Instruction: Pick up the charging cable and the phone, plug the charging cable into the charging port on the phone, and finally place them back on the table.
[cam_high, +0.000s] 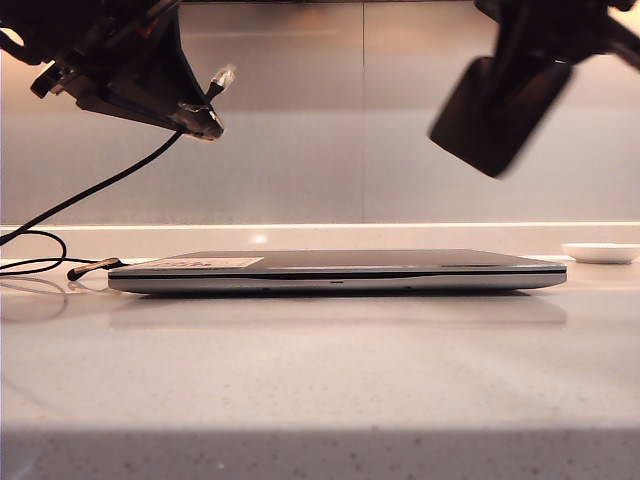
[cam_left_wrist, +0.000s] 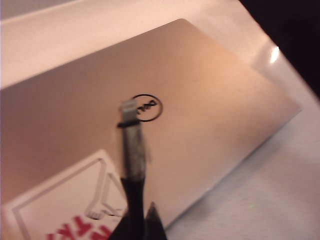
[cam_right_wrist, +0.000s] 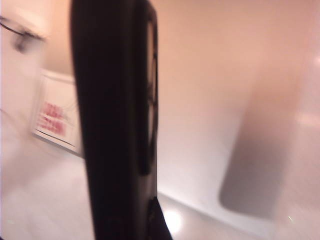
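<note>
Both things are already up in the air above the closed laptop (cam_high: 338, 270) that lies on the surface (cam_high: 320, 380). The left gripper (cam_high: 200, 120), high on the left of the exterior view, has its jaws pressed together on the charging cable (cam_left_wrist: 131, 150) just behind the plug, so the silvery tip pokes out free beyond them while the cord (cam_high: 90, 195) trails down slack to the surface. The cord looks light and limp, so it probably gives no support of its own; a hold close to the stiff plug body, as here, seems the only way to aim the tip. The right gripper (cam_high: 560, 30), high on the right, pinches the phone (cam_high: 497, 110) at one end, and the black slab hangs tilted and blurred below it. The phone appears rigid, smooth and likely slippery, with most of its weight hanging off the grip, so it may pivot when the plug pushes against it. Which end carries the charging port cannot be made out.
</note>
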